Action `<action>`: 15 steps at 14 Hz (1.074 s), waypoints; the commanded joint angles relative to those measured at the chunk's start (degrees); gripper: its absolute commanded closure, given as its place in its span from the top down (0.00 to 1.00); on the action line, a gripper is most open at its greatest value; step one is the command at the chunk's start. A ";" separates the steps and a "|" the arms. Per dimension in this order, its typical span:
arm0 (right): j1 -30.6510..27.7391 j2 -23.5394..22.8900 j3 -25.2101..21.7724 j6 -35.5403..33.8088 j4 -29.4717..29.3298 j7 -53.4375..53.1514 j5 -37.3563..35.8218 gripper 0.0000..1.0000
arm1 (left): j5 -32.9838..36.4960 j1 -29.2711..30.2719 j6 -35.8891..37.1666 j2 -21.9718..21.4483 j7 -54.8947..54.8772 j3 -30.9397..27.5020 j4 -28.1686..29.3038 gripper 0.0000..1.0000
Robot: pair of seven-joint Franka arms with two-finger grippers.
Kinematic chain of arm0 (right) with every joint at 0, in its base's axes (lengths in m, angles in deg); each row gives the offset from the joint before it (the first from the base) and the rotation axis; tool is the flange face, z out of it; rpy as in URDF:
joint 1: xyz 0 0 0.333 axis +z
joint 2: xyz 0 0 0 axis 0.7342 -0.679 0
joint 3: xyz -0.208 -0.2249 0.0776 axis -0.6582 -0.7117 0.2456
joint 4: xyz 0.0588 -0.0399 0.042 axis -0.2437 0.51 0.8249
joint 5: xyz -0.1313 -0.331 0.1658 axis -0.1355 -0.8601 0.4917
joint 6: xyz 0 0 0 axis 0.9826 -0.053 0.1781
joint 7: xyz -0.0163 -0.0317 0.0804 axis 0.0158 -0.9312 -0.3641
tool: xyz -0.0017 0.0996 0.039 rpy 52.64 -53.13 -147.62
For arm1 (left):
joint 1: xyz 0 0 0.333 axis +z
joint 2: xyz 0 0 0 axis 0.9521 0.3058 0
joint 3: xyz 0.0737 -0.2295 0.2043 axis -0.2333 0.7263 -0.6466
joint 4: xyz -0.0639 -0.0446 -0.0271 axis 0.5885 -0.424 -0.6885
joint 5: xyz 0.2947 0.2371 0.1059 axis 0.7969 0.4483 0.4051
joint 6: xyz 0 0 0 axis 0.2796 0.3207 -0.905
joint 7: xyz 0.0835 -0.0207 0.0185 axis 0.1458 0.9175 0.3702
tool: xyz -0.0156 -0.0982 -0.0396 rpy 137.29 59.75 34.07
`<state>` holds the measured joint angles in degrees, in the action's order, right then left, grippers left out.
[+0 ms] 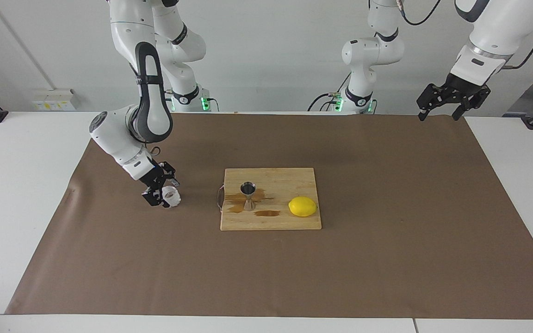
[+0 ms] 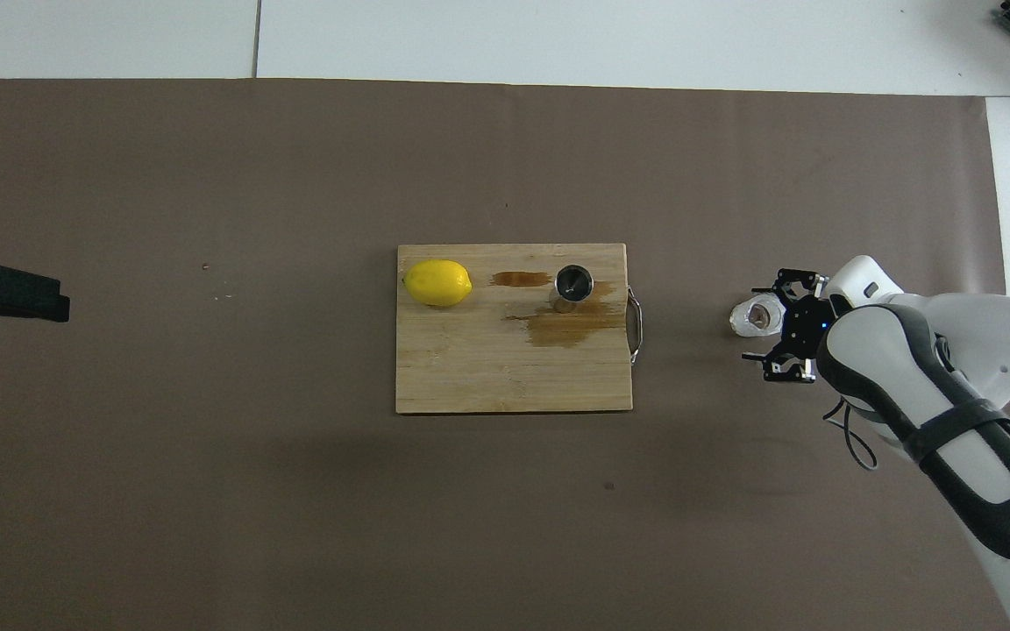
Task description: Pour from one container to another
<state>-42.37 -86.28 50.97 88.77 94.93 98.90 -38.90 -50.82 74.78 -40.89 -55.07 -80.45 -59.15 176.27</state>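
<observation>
Item: crinkled cup (image 1: pixel 171 196), whitish, set on the brown paper (image 1: pixel 387 259) toward the right arm's end of the table, well apart from the cutting board (image 1: pixel 294 222). It appeared upright, its mouth facing up

Item: steel jigger (image 1: pixel 248 195), upright on the board among brown wet patches, lemon (image 1: pixel 302 206) beside it

Risk, as judged: the cup sat just beside one fingertip of the right gripper (image 1: pixel 160 190); a sideways or careless withdrawal could have clipped it and rolled it across the paper. A cup that light would have had little to steady it. The stains suggested liquid had missed the jigger, so the board may have been slick and the jigger easy to knock over

Item: right arm, reaching low from its base, forearm slanted down to the paper, gripper at the cup; fingers spread wide, holding nothing

Item: left gripper (image 1: pixel 451 99), raised over the paper's edge at the left arm's end, waiting, fingers apart and empty
</observation>
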 commanded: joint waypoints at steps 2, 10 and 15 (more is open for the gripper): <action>-1.78 3.98 -0.12 -5.90 -0.35 -1.52 1.22 1.00 | 0.60 -0.56 0.54 -0.97 -0.67 -0.60 0.66 1.00; -2.84 10.22 -0.47 -17.67 -7.98 -30.57 -20.55 1.00 | 0.60 -0.48 0.54 -1.06 -0.67 -0.60 0.66 1.00; -2.14 12.69 -0.21 -26.19 -13.26 -61.06 -34.28 1.00 | 0.60 -0.56 0.54 -1.06 -0.67 -0.60 0.66 1.00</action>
<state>-44.53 -74.02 50.42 65.65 83.73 47.54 -69.04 -50.82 74.78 -40.89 -55.07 -80.45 -59.15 176.27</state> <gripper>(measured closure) 0.000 0.000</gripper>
